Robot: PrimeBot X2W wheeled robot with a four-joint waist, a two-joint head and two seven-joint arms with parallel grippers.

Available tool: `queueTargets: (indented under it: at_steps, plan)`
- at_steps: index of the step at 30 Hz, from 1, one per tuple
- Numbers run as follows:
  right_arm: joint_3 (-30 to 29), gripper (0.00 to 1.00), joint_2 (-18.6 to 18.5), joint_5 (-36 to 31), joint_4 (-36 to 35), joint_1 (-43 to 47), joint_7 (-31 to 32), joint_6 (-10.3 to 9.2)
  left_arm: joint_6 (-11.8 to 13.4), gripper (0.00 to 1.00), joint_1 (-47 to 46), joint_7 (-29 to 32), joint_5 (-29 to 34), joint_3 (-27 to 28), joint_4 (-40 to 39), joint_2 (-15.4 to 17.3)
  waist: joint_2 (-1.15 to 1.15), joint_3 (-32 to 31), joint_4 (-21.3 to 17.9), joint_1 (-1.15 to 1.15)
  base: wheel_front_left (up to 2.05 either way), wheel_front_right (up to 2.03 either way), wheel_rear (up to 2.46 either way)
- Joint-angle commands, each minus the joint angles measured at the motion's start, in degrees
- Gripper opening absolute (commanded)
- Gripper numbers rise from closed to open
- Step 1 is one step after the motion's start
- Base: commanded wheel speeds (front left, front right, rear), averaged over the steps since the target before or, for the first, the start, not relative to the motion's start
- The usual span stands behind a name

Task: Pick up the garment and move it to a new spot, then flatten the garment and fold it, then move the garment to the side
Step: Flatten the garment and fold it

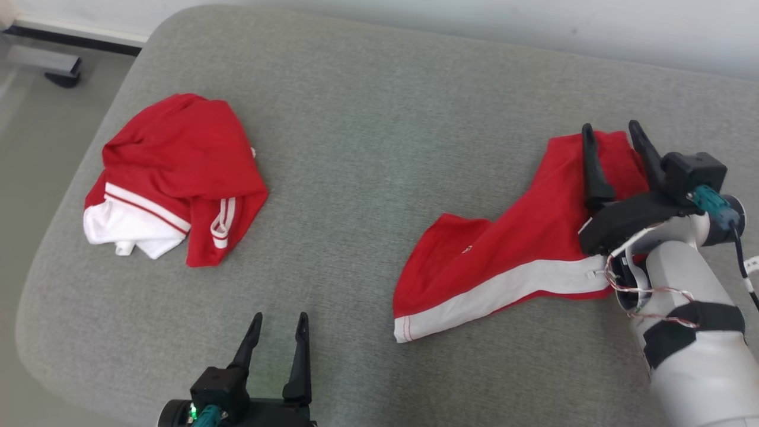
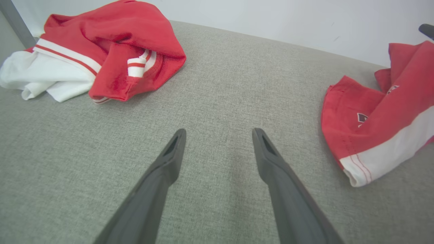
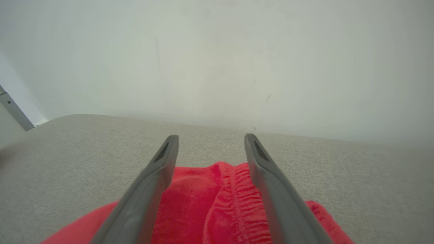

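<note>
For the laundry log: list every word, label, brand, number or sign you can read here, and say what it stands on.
No text can be read.
Dark emblem on the red shorts: a blurred shape, no legible letters.
Small pale mark on the same shorts: too small to read.
Crumpled red-and-white garment: stripes, with no writing visible.

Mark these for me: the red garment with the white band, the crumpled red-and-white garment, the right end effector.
red garment with the white band [image 1: 522,237]: head view, on its red middle panel.
crumpled red-and-white garment [image 1: 178,148]: head view, on its red upper fold.
right end effector [image 1: 611,127]: head view, midway between its fingertips.
</note>
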Motion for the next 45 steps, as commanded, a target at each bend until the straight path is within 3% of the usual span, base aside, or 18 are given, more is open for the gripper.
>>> queueTargets:
  at_steps: [1,8,13,20,28,30,31,33,34,45]
  plan:
    - [0.55,1.0,-0.05,0.56,-1.66,1.79,-0.01,0.07,-0.15,1.0,0.76,-0.2,-0.33,0.56,0.05,0.07,-0.01,-1.28,-2.31,-0.02,0.0,0.0,0.0]
    - [0.94,1.0,-1.4,6.54,-11.79,9.88,-0.01,0.07,-0.82,1.0,0.57,-0.2,0.57,1.71,0.05,0.06,-0.01,-3.49,-8.0,-0.02,0.0,0.0,0.0]
    - [3.24,1.0,-2.46,9.16,-14.27,15.67,-0.01,0.07,-1.18,1.0,0.55,-0.2,0.86,1.82,0.16,0.08,-0.01,-3.58,-10.02,-0.02,0.0,0.0,0.0]
    - [6.62,1.0,-3.78,10.31,-12.84,16.01,0.0,0.07,-1.48,1.0,-0.01,-0.2,0.94,1.45,0.39,0.1,-0.01,-2.49,-9.61,-0.02,0.0,0.0,0.0]
    - [10.73,1.0,-5.83,10.97,-7.34,11.65,-0.01,0.07,-1.47,1.0,0.1,-0.2,0.73,1.22,0.64,0.07,-0.01,-1.07,-6.44,-0.02,0.0,0.0,0.0]
    - [11.34,0.83,-6.38,11.0,-5.45,10.82,-0.01,0.07,-1.57,1.0,0.09,-0.2,0.77,1.27,0.62,0.06,-0.01,-0.85,-5.84,-0.02,0.0,0.0,0.0]
    - [11.52,0.49,-6.32,11.31,-4.95,10.45,-0.01,0.07,-1.46,1.0,0.13,-0.2,0.76,1.29,0.52,0.07,-0.01,-0.81,-5.67,-0.02,0.0,0.0,0.0]
    - [12.0,0.23,-6.36,11.78,-4.25,10.01,-0.01,0.07,-1.29,1.0,0.22,-0.2,0.86,1.38,0.3,0.07,-0.01,-0.75,-5.47,-0.02,0.0,0.0,0.0]
    - [12.15,0.0,-6.41,11.98,-4.22,9.81,-0.01,0.07,-1.21,1.0,0.26,-0.2,0.93,1.46,0.22,0.07,-0.01,-0.76,-5.46,-0.02,0.0,0.0,0.0]
    - [7.5,0.0,-4.05,13.79,-10.54,15.77,-0.01,0.07,-1.89,1.0,1.88,-0.2,2.15,2.8,0.72,0.07,-0.01,-5.09,-10.81,-0.02,0.0,0.0,0.0]
